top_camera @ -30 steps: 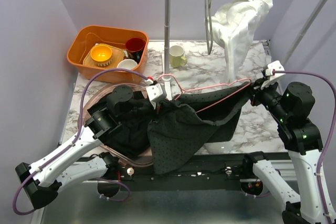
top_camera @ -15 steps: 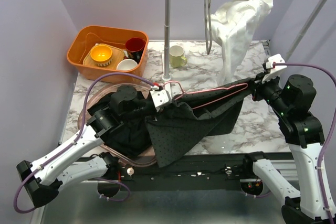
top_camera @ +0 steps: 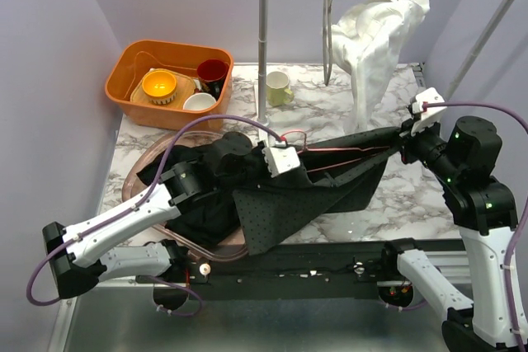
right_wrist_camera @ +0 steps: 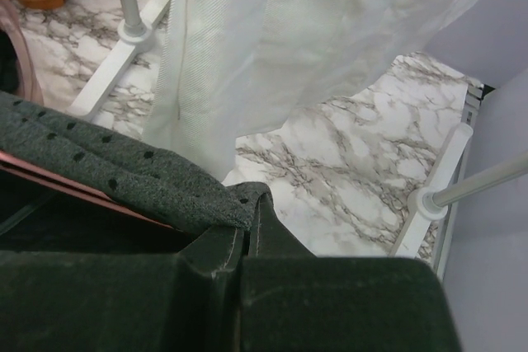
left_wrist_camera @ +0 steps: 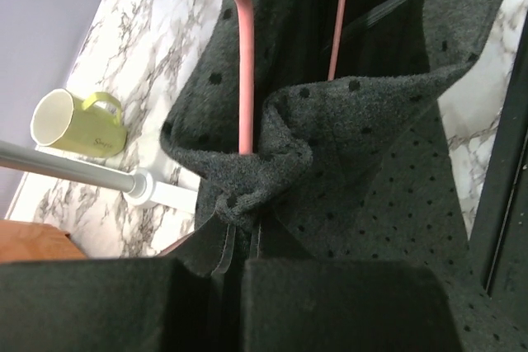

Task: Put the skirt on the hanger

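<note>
The skirt, dark grey with black dots, hangs stretched between my two grippers above the table's front. The pink hanger runs along its top edge. My left gripper is shut on a bunched fold of the skirt right where a hanger bar disappears into the cloth. Its jaws pinch the fabric. My right gripper is shut on the skirt's other corner, with a strip of the hanger showing below the hem near its jaws.
A clothes rack post stands behind the skirt. A white garment and a bare hanger hang on its rail. A green mug and an orange bin of dishes sit at the back left. A clear basket of dark clothes lies under my left arm.
My left gripper has turned while holding its end of the skirt in about the same place. The right gripper rose slightly, and the top edge is now pulled straighter.
</note>
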You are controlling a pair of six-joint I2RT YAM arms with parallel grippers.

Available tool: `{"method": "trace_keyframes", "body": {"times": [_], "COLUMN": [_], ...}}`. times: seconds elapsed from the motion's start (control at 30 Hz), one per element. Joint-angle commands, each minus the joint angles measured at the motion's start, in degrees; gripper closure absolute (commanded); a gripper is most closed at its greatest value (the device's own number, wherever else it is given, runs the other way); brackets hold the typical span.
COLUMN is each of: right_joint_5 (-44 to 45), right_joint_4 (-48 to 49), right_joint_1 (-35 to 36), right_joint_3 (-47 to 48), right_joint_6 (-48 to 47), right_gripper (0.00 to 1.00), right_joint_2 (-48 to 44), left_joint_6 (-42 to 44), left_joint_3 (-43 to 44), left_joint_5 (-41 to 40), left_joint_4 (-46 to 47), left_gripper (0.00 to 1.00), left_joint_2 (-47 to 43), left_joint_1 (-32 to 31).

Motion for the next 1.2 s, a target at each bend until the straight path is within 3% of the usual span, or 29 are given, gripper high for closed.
{"method": "trace_keyframes", "body": {"times": [0.0, 0.23, 0.3, 0.47, 0.6, 0.73, 1.03, 1.17], "right_joint_5": [-2.7, -17.37, -24.4, -32.58, -34.17, -36.55, -34.61, -35.84], "right_joint_4": [-1.1, -7.6, -10.93, -14.9, -20.26, -21.32, -15.61, -16.4], "right_joint_1": [-0.89, -0.89, -0.98, -0.81, -0.89, 0.25, 0.16, 0.16], "right_joint_3": [4.76, 9.42, 8.11, 1.35, -6.21, -10.0, 10.55, 9.35], "right_joint_6": [-3.3, -3.92, -6.54, -10.59, -19.8, -21.76, -10.7, -11.3], "right_gripper": [1.0, 0.99, 1.0, 0.99, 0.99, 0.99, 0.99, 0.99], "right_joint_2": [-1.87, -2.22, -2.31, -1.61, -1.6, -1.87, 0.32, -0.02], "left_joint_6": [4.2, 3.95, 3.24, 0.26, -2.64, -4.93, -6.34, -6.34], "left_joint_3": [3.12, 6.02, 5.85, 8.04, 9.01, 9.1, 10.42, 9.19], "left_joint_5": [-11.62, -13.03, -12.76, -11.8, -8.55, -3.28, 4.37, 4.11], "left_joint_4": [-11.04, -12.81, -9.75, -7.28, -3.33, 0.19, 2.31, 3.54], "left_gripper": [1.0, 1.0, 1.0, 1.0, 1.0, 1.0, 1.0, 1.0], "left_joint_2": [3.97, 10.74, 10.83, 12.5, 11.54, 11.79, 20.23, 20.5], "left_joint_1": [-3.01, -7.23, -7.41, -7.5, -7.5, -7.5, -7.5, -7.41]}}
